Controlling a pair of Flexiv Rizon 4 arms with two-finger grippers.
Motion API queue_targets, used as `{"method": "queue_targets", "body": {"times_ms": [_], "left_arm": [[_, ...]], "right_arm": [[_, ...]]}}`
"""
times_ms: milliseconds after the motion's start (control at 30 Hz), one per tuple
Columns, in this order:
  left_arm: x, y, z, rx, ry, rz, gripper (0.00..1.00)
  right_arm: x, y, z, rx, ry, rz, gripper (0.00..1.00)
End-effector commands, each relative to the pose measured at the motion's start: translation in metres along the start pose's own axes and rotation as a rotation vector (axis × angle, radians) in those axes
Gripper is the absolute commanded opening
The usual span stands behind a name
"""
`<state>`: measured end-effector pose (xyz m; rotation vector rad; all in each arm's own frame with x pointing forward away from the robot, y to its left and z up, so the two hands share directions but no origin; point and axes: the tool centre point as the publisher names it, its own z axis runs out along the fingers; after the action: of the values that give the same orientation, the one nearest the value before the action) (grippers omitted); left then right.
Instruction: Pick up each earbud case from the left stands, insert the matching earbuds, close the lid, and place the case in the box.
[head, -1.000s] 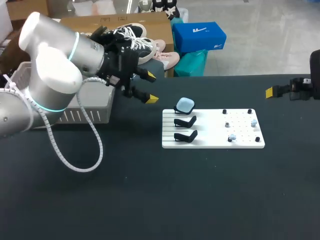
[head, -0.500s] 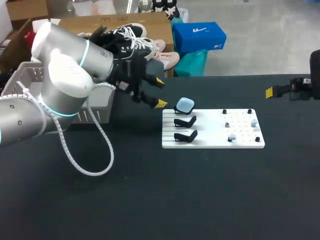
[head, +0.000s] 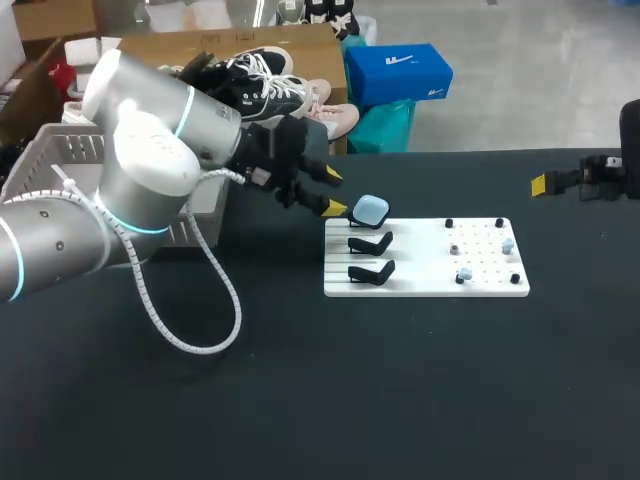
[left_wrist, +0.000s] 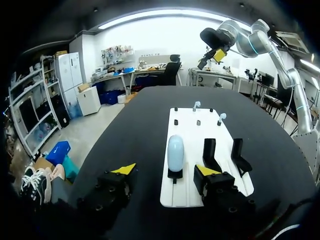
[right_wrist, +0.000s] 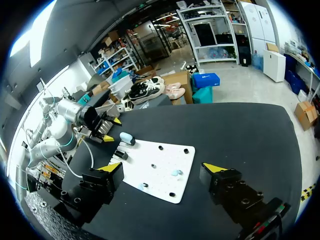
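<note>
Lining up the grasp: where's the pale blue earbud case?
Head view: pale blue earbud case sits on the white board, top black stand, beside the open left gripper.

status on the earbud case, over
Left gripper open, just short of the earbud case, not gripping. Case upright on its stand. Right gripper open, empty, far aside. Nothing between.

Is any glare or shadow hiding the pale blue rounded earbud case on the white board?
Head view: even light, no glare on the pale blue rounded earbud case. Left wrist view: a soft sheen on it, nothing hidden. Right wrist view: lit plainly, no shadow across it.
</note>
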<state>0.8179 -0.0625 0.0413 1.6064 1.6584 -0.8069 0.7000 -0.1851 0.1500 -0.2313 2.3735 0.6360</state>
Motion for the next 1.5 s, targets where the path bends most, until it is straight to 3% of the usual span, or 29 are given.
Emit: {"method": "queue_targets", "body": {"times_ms": [33, 100, 200, 267, 300, 667, 900, 1100, 1500], "left_arm": [[-0.002, 0.007, 0.004, 0.027, -0.003, -0.002, 0.69], [-0.003, 0.004, 0.003, 0.035, -0.007, 0.001, 0.61], [-0.003, 0.001, 0.003, 0.049, -0.008, -0.001, 0.64], [-0.003, -0.001, 0.002, 0.056, -0.01, -0.004, 0.53], [-0.002, -0.002, 0.002, 0.06, -0.011, -0.006, 0.52], [-0.004, -0.018, 0.005, 0.056, -0.041, -0.007, 0.62], [-0.004, -0.024, 0.01, 0.046, -0.044, 0.001, 0.52], [-0.002, -0.027, 0.018, 0.025, -0.04, 0.027, 0.52], [-0.001, -0.015, 0.028, 0.0, -0.037, 0.012, 0.49]], "right_arm": [[0.0, 0.0, 0.0, 0.0, 0.0, 0.0, 1.0], [0.0, 0.0, 0.0, 0.0, 0.0, 0.0, 1.0], [0.0, 0.0, 0.0, 0.0, 0.0, 0.0, 1.0], [0.0, 0.0, 0.0, 0.0, 0.0, 0.0, 1.0], [0.0, 0.0, 0.0, 0.0, 0.0, 0.0, 1.0], [0.0, 0.0, 0.0, 0.0, 0.0, 0.0, 1.0], [0.0, 0.0, 0.0, 0.0, 0.0, 0.0, 1.0], [0.0, 0.0, 0.0, 0.0, 0.0, 0.0, 1.0], [0.0, 0.0, 0.0, 0.0, 0.0, 0.0, 1.0]]}}
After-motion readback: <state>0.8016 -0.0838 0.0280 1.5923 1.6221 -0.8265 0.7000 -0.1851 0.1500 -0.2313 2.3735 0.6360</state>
